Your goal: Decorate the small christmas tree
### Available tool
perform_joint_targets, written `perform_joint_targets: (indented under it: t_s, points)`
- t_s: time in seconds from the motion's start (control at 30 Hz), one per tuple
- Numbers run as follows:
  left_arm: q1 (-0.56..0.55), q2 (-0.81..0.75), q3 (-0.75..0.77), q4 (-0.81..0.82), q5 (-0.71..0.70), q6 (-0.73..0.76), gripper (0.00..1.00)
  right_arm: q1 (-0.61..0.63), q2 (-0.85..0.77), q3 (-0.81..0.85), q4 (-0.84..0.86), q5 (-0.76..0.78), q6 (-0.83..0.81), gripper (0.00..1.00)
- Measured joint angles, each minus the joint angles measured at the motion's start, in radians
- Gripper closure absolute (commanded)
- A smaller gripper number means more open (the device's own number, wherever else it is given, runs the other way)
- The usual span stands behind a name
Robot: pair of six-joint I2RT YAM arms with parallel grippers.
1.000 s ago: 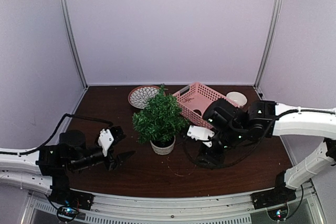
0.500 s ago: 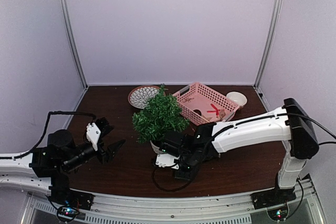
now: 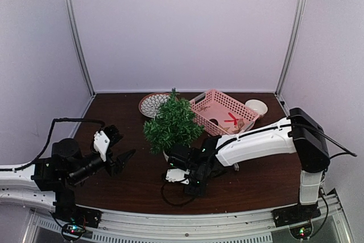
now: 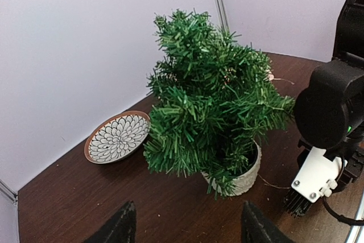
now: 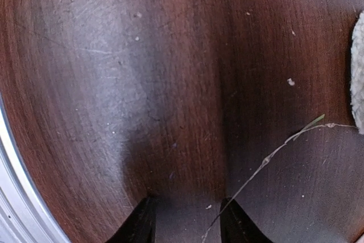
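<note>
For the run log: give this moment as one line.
left gripper open, facing tree | right gripper open, low by pot | thin wire on table

Right arm (image 3: 256, 140): white shell, black joints, green LEDs. Left end effector (image 4: 187, 206): black pointed fingers (image 4: 119, 229).

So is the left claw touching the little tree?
Apart. The left wrist view shows bare table between the left gripper and the small christmas tree.

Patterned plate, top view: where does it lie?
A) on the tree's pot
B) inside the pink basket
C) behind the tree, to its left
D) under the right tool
C: the plate lies behind the tree, to its left.
</note>
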Motion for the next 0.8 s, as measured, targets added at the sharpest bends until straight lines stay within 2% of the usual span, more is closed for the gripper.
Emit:
perform_joint_targets:
  t_s: [0.2,0.33,0.37,0.6,0.8]
  points:
    - [0.000,0.003,0.011,-0.001,-0.002,0.000,0.37,-0.039,0.013,0.007,-0.003,-0.102,-0.002,0.67]
    - [0.000,0.003,0.025,-0.006,-0.004,0.000,0.37,-0.045,0.016,0.011,-0.005,-0.136,0.002,0.88]
    - [0.000,0.003,0.027,-0.006,-0.005,0.000,0.38,-0.046,0.016,0.011,-0.006,-0.142,0.001,0.90]
    - [0.000,0.003,0.027,-0.006,-0.006,0.000,0.41,-0.042,0.012,0.010,-0.011,-0.146,-0.002,1.00]
    - [0.000,-0.021,0.007,-0.005,0.014,0.005,0.41,-0.004,-0.058,-0.027,-0.018,-0.093,-0.018,1.00]
